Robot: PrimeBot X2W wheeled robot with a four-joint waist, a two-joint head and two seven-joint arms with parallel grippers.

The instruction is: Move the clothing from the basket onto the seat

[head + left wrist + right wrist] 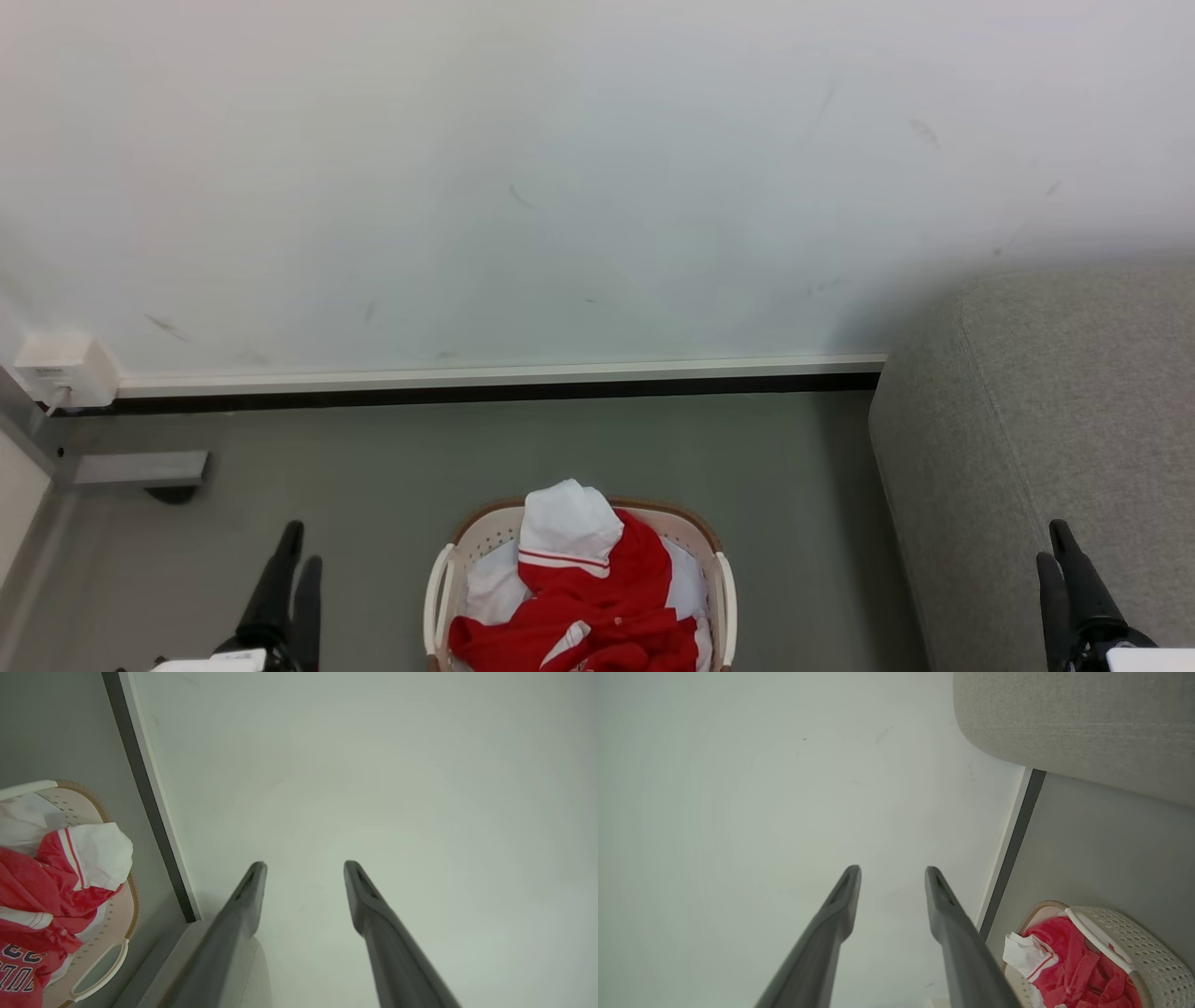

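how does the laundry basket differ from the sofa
The laundry basket is cream perforated plastic; the sofa is grey fabric. The basket is far smaller than the sofa. The basket holds the red-and-white garment; the sofa carries none of it. Both stand on the floor.

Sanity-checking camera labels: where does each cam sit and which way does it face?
Head view: on the head, looking forward and down at wall, floor, basket and seat; left gripper lower left, right gripper lower right.
Left wrist view: on the left wrist, facing the wall along its own open fingers; basket at left edge.
Right wrist view: on the right wrist, facing the wall along its own open fingers; seat top right, basket lower right.
Shared: all three show the basket holding the clothing.
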